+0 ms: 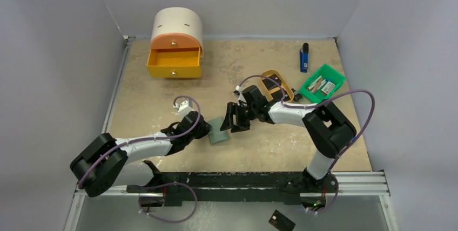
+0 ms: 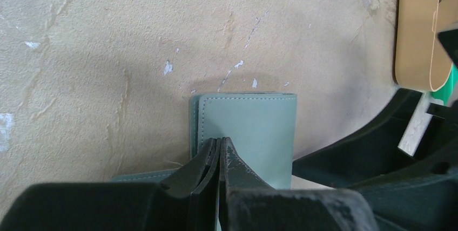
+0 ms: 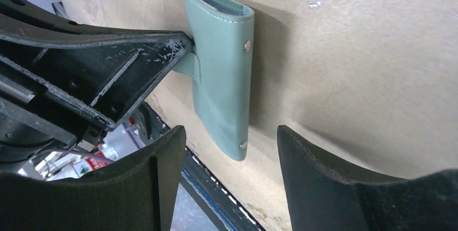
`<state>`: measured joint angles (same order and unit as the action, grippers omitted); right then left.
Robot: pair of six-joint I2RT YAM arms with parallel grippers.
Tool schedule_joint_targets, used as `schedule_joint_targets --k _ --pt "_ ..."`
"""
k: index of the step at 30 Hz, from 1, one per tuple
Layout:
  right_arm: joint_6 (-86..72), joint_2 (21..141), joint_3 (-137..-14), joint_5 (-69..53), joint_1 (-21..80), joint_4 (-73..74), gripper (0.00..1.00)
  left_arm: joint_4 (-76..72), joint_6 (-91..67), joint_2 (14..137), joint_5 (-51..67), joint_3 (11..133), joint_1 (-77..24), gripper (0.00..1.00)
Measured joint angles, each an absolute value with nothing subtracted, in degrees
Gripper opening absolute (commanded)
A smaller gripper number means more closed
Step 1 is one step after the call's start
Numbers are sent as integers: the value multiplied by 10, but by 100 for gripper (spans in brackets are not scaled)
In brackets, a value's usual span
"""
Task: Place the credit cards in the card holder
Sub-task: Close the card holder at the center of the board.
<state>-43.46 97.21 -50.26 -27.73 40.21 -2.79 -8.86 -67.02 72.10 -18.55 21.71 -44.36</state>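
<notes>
The grey-green card holder [image 1: 219, 132] [image 2: 254, 128] [image 3: 224, 69] lies folded on the tan table. My left gripper [image 1: 208, 131] [image 2: 220, 142] is shut on its little side tab, as the right wrist view shows. My right gripper [image 1: 233, 120] [image 3: 231, 128] is open just to the right of the holder, with the holder's lower snap corner between its fingers but touching neither. A dark slot shows at the holder's top; I cannot tell what is in it. One black credit card [image 1: 281, 221] with a small light mark lies off the table, below the front rail.
A white and orange cabinet [image 1: 175, 26] with an open yellow drawer [image 1: 174, 65] stands at the back left. A tan oval tray [image 1: 276, 84] [image 2: 418, 26], a bright green bin [image 1: 323, 84] and a blue stick [image 1: 304, 58] sit at the back right.
</notes>
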Motion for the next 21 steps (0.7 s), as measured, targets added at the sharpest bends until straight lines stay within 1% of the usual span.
schedule_joint_targets --k 6,15,18,21 --pt "-459 1013 -495 -323 402 -88 63 -96 -671 720 -187 212 -444 0" --pt "-497 1035 -461 -362 402 -173 56 -112 -684 717 -192 199 -444 0" --pt "-507 1049 -461 -373 404 -200 52 -114 -685 717 -192 198 -444 0" --pt "-515 1061 -461 -381 405 -219 44 -114 -685 717 -192 198 -444 0"
